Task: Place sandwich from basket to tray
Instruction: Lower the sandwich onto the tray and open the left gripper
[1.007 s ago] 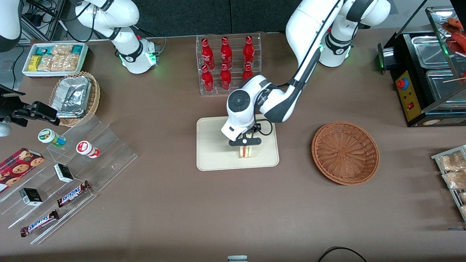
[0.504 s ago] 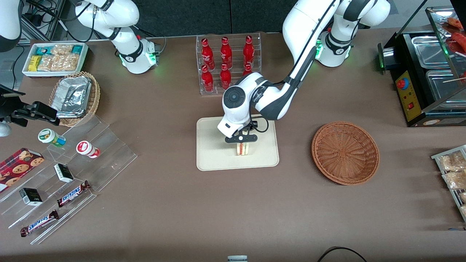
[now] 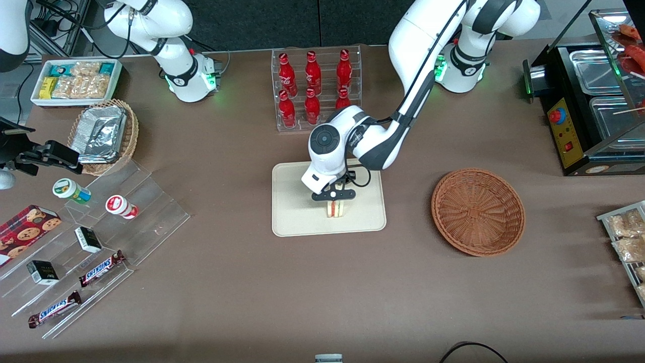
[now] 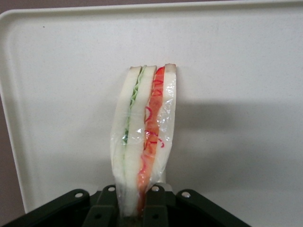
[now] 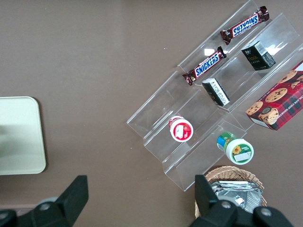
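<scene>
Black claw [image 3: 335,202] is clamped on the plastic-wrapped white-bread triangle sandwich [image 4: 144,137], right over the flat cream plastic tray [image 3: 292,222]; round reddish-brown wicker basket [image 3: 477,212] sits beside it.

Sandwich [image 4: 144,142] white, red and green stripes (clear wrap); tray [image 3: 292,222] cream; basket [image 3: 477,212] reddish-brown weave; hand [image 3: 334,196] black

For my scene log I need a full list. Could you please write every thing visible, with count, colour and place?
sandwich: 1, white with red and green filling, on edge over the tray, in the gripper
tray: 1, cream, table centre
basket: 1, reddish-brown, toward the working arm's end
bottles: 6, red, in a clear rack farther from the camera than the tray
foil-lined basket: 1, tan, toward the parked arm's end
Snickers bars: 2, brown, on clear steps
cookie box: 1, red, beside the steps
gripper: 1, black, above the tray, shut on the sandwich
</scene>
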{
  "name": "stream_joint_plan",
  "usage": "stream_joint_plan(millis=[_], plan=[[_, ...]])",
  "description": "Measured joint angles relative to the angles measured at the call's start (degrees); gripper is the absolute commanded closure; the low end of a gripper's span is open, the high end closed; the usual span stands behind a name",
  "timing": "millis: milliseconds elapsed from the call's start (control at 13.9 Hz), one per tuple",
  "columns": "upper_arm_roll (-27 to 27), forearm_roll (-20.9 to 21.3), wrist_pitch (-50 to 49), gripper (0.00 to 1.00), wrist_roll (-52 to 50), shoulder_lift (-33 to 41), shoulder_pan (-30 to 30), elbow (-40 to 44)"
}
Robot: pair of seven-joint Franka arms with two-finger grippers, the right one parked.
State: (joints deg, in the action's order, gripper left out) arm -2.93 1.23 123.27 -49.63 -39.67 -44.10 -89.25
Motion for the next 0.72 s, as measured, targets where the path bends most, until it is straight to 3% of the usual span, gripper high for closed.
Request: stream_joint_plan(millis=[719], plan=[[0.1,0.0,0.3,0.0,-1.0,-0.1,0.0,0.3]])
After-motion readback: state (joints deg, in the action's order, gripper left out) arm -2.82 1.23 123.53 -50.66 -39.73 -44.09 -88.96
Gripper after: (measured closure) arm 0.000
